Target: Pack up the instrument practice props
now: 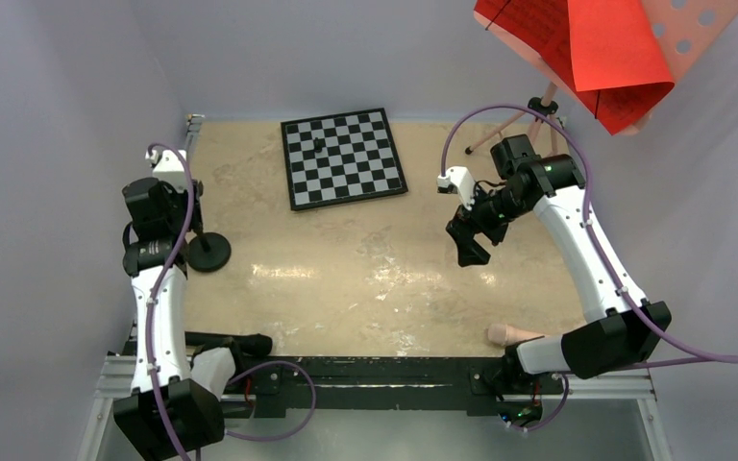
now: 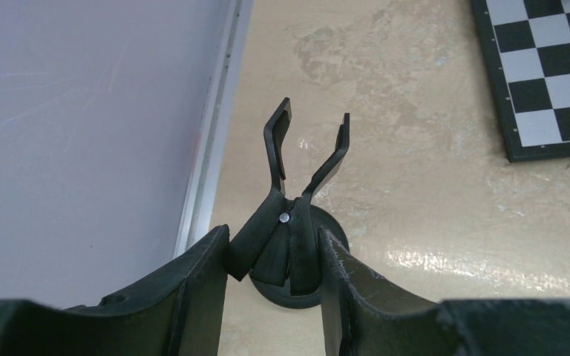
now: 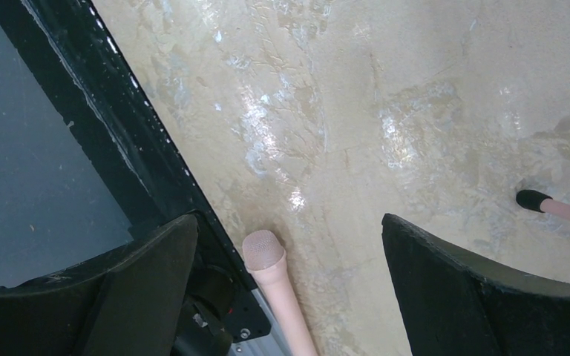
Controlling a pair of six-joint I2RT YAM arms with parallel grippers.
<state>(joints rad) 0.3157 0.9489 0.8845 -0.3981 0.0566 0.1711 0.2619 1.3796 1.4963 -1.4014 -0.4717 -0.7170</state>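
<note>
A black peg stand [image 2: 291, 222] with a round base [image 1: 209, 253] and a forked top stands at the table's left edge. My left gripper [image 2: 273, 236] is shut on the stand's hub, and both fingers touch it. Near the right arm's base a peach tube [image 3: 276, 285] with a mesh end [image 1: 511, 333] lies on the table. My right gripper [image 3: 288, 222] hangs open above the tube, apart from it. The pink music stand [image 1: 697, 29] rises at the back right, with red printed sheets [image 1: 596, 53] draped on its desk. One pink leg with a black foot [image 3: 536, 199] rests on the table.
A black-and-white chessboard [image 1: 343, 158] with one dark piece lies at the back centre. Grey walls close in on the left and the back. A black rail [image 3: 119, 148] runs along the table's near edge, beside the tube.
</note>
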